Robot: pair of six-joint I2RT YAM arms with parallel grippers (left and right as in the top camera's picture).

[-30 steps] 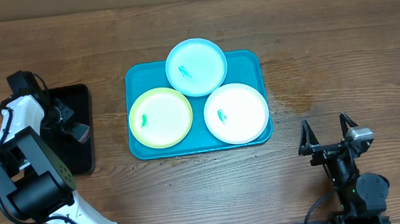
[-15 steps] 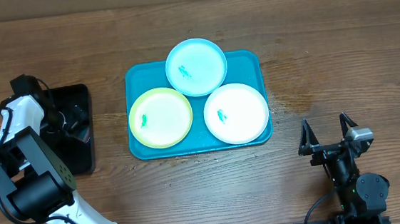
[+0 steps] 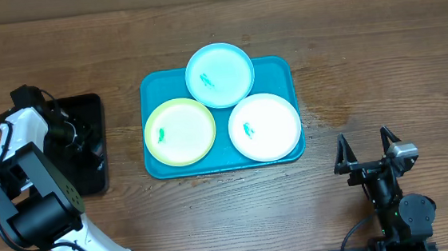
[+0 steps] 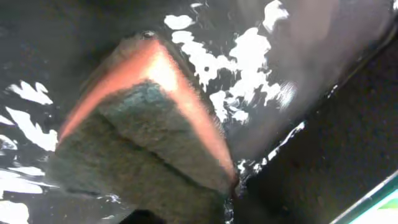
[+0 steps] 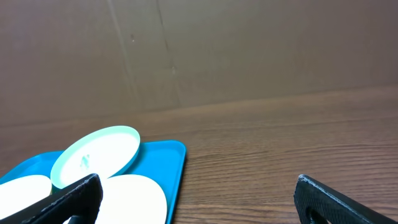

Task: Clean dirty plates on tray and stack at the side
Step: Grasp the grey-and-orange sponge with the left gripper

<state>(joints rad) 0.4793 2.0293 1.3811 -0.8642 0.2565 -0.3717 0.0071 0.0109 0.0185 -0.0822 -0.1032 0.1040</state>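
Three plates lie on the turquoise tray (image 3: pixel 279 66): a pale cyan one (image 3: pixel 219 75) at the back, a yellow-green one (image 3: pixel 180 131) front left and a white one (image 3: pixel 264 127) front right, each with a small teal smear. My left gripper (image 3: pixel 83 141) is low over the black tray, far left of the plates. Its wrist view is filled by an orange sponge with a dark scrub face (image 4: pixel 149 124); its fingers do not show. My right gripper (image 3: pixel 365 162) is open and empty, front right of the turquoise tray, also in its wrist view (image 5: pixel 199 205).
The small black tray (image 3: pixel 84 180) sits at the left edge of the wooden table and looks wet inside (image 4: pixel 261 56). The right wrist view shows the cyan plate (image 5: pixel 96 155), the white plate (image 5: pixel 134 199), the turquoise tray's corner (image 5: pixel 171 155) and a brown wall behind.
My left gripper has shifted slightly over the black tray and now covers the reddish sponge that showed beside it one second ago. The plates and the right arm have not moved.
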